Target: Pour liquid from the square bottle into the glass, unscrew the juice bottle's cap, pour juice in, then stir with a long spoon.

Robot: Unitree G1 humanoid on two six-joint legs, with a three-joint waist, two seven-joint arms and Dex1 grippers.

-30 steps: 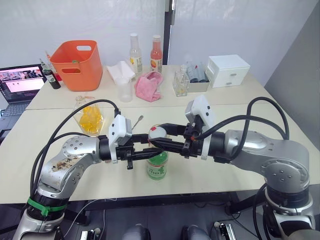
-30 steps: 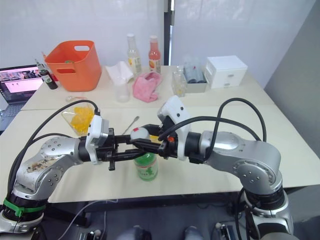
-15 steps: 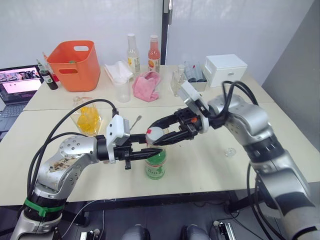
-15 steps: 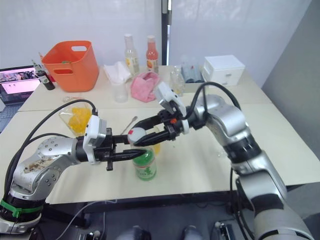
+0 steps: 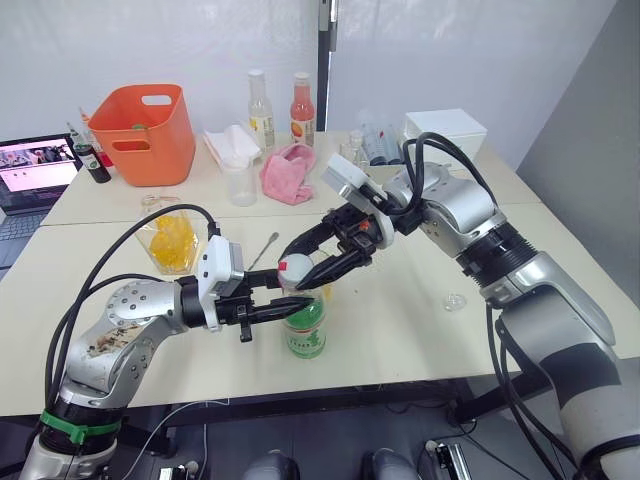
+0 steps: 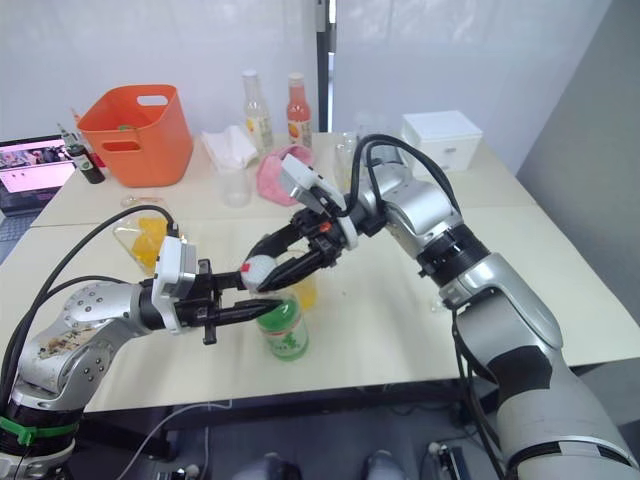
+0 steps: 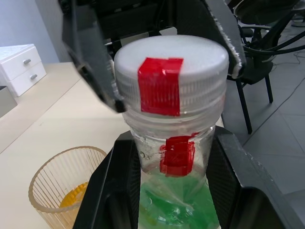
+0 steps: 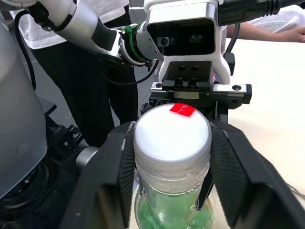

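Note:
The juice bottle [image 5: 305, 328], clear with a green label, stands upright near the table's front edge. My left gripper [image 5: 288, 306] is shut on its neck just under the cap, one finger [image 7: 118, 191] on each side. My right gripper [image 5: 300, 266] reaches in from the right and is shut on the white cap [image 8: 172, 136], which bears a red tape mark [image 7: 160, 86]. Just behind the bottle stands the glass [image 7: 62, 188] with some orange liquid in it. The square bottle [image 5: 172, 240] stands to the left, and the long spoon [image 5: 265, 248] lies flat on the table between them.
Along the back stand an orange basket [image 5: 148, 130], a laptop [image 5: 35, 165], a clear measuring cup [image 5: 238, 182], a pink cloth [image 5: 290, 170], two tall slim bottles [image 5: 260, 95] and a white drawer box [image 5: 445, 135]. A small clear object [image 5: 455, 300] lies right of the bottle.
My right arm has swung up and back, turning at the wrist while its gripper stays on the cap. The left gripper keeps holding the bottle's neck. The camera has shifted slightly.

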